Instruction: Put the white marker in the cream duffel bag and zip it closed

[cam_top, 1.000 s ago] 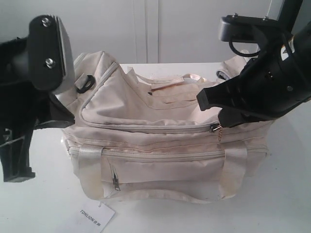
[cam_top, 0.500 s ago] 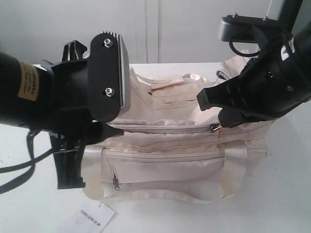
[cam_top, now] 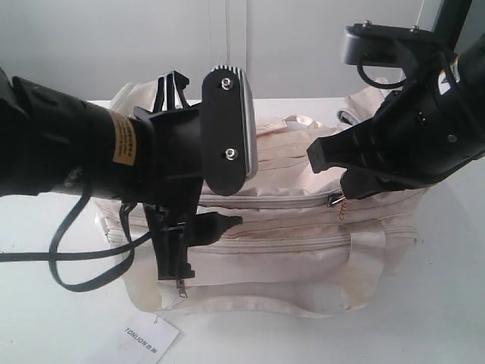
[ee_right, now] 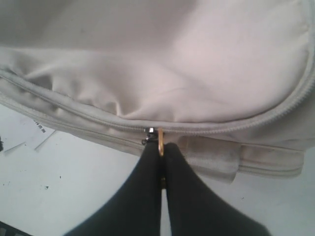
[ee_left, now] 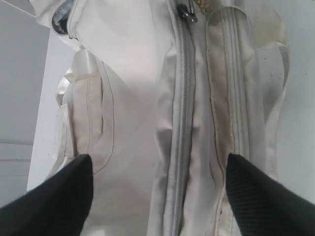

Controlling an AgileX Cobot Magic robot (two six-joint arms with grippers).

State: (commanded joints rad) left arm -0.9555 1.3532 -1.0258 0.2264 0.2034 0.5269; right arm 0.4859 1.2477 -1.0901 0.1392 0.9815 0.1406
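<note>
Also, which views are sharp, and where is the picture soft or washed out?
Exterior view: the left arm looms large and soft-edged; the cream duffel bag looks washed out. Left wrist view: the zip teeth are fairly sharp. Right wrist view: soft overall; the right gripper is flat black at the zip pull.

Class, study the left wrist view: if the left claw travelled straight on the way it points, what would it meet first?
The cream duffel bag: the open left claw faces its fabric, in line with the closed grey zip. How near is unclear.
</note>
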